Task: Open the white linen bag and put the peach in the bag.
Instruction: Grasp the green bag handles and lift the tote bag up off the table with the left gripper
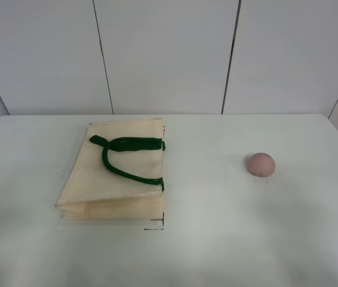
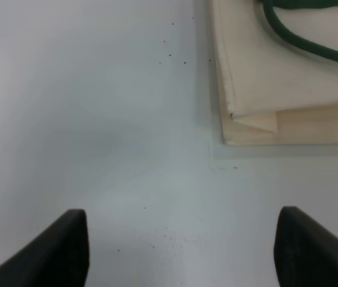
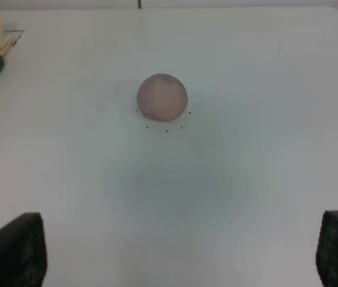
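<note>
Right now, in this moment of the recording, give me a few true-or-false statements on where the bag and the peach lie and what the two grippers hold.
1. The white linen bag lies flat on the table, with its green handles on top. True.
2. The peach rests on the table, apart from the bag. True.
3. The right gripper is shut on the peach. False: it is open and empty, and the peach lies on the table ahead of it.
4. The left gripper grips a handle. False: it is open and empty, over the table near the bag's corner.
</note>
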Robot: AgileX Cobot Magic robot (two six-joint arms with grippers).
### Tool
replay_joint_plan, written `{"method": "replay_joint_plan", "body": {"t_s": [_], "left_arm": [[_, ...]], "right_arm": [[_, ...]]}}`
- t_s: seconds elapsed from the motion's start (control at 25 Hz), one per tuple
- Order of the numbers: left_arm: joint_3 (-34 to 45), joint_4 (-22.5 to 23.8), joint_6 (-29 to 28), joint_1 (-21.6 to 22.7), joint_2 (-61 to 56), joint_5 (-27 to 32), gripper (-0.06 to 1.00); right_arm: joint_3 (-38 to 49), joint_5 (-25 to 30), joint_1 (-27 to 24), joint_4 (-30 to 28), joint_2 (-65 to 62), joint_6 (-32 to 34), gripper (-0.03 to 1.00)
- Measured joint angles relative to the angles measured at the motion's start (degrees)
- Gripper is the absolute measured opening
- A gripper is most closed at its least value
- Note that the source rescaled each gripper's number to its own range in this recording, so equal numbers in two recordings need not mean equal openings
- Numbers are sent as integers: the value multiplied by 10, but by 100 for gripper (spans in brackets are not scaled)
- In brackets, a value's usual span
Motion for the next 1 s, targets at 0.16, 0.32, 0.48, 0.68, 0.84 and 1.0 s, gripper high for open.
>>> {"method": "replay_joint_plan", "body": {"t_s": [0.16,0.32,0.48,0.68,0.84,1.0], "left_arm": [[0,0,0,0,0,0,93],[0,0,0,0,0,0,93],[-23,0,-3,0,32,-2,93],[-106,0,-8,0,204,-4,93],[-179,0,-8,0,382,-12,93],[-256,0,-9,0,570,-28,93]], "right_arm": [[0,0,0,0,0,0,100],[0,0,0,0,0,0,100],[0,0,0,0,0,0,100],[0,0,0,0,0,0,100],[0,0,0,0,0,0,100],[0,0,0,0,0,0,100]]}}
